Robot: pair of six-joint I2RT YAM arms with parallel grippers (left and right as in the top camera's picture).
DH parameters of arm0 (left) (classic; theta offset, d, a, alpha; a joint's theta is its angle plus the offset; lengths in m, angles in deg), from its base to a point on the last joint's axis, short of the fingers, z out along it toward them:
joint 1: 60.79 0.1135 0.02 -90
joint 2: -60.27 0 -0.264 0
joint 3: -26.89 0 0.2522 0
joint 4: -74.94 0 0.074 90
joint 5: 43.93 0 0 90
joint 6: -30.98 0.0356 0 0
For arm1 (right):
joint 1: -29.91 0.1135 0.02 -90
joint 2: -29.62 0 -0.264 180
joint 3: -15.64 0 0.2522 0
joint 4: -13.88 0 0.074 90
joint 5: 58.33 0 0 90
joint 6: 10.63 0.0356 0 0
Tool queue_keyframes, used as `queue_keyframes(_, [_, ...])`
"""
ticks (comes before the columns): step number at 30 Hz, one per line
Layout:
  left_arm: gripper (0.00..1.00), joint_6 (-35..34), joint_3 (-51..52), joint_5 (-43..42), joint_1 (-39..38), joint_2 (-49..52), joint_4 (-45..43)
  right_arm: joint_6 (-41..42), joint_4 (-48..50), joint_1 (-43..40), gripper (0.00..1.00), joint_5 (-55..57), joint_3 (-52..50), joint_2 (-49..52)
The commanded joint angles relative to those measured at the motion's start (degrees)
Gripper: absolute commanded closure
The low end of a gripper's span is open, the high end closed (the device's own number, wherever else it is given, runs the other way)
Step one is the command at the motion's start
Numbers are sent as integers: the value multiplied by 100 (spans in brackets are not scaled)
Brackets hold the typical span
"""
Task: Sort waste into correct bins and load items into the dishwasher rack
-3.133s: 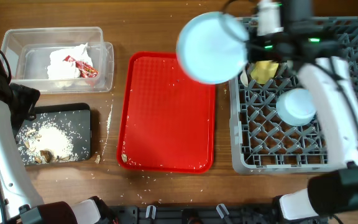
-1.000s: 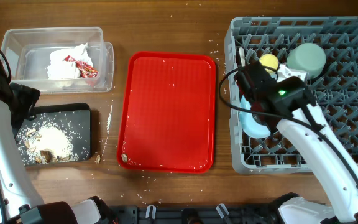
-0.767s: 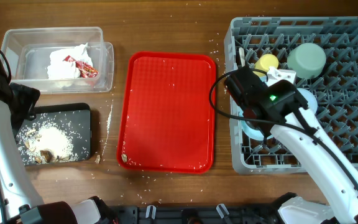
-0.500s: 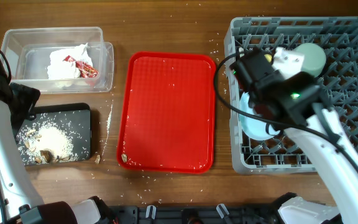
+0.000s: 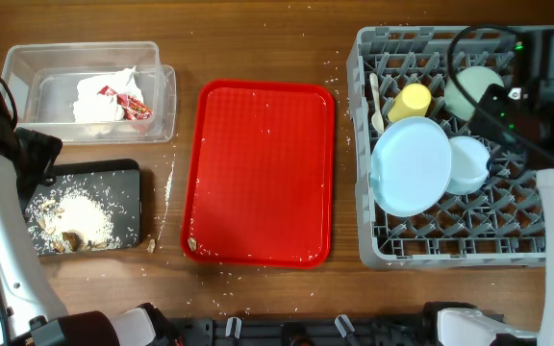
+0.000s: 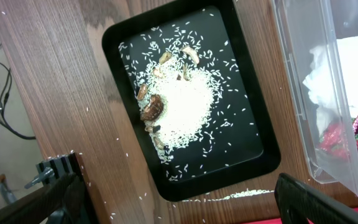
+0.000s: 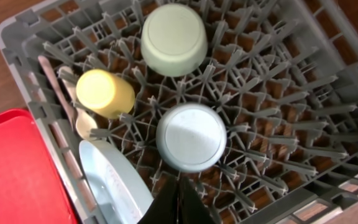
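The grey dishwasher rack [image 5: 527,207] stands at the right. In it are the light blue plate [image 5: 410,165] leaning on edge, the light blue bowl [image 5: 469,163] upside down, the pale green bowl [image 5: 474,91], the yellow cup [image 5: 410,101] and the white spoon and fork [image 5: 375,101]. My right gripper [image 7: 180,202] is shut and empty above the rack [image 7: 278,93], near the light blue bowl [image 7: 191,137]. My left gripper [image 6: 179,205] is open and empty over the black tray [image 6: 253,155] holding food scraps [image 6: 151,112]. The clear tub [image 5: 27,67] holds the napkin [image 5: 104,96] and red wrapper [image 5: 128,104].
The flat red serving tray [image 5: 258,173] lies in the middle with a few crumbs. White grains lie scattered on the wood beside the black tray [image 5: 128,207]. My right arm [image 5: 551,67] is over the rack's far right corner.
My right arm has let go of the light blue plate, which now leans in the rack's left part. The arm has drawn back to the right. The left arm has not moved.
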Motion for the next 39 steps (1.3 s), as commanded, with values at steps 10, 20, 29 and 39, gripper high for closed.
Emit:
queue_keyframes(10, [0, 2, -9, 11, 22, -2, -13, -942, 153, -260, 96, -2302, -1086, 525])
queue_keyframes(20, [0, 2, -9, 13, 22, -2, -13, -1069, 2, -260, 96, -2918, -1043, 114])
queue_keyframes(29, [0, 2, -9, 13, 22, -2, -13, -1123, 385, -260, 52, -2463, -752, -1467])
queue_keyframes(39, [0, 2, -9, 13, 22, -2, -13, -1419, 2175, -260, 40, -2769, -752, -2124])
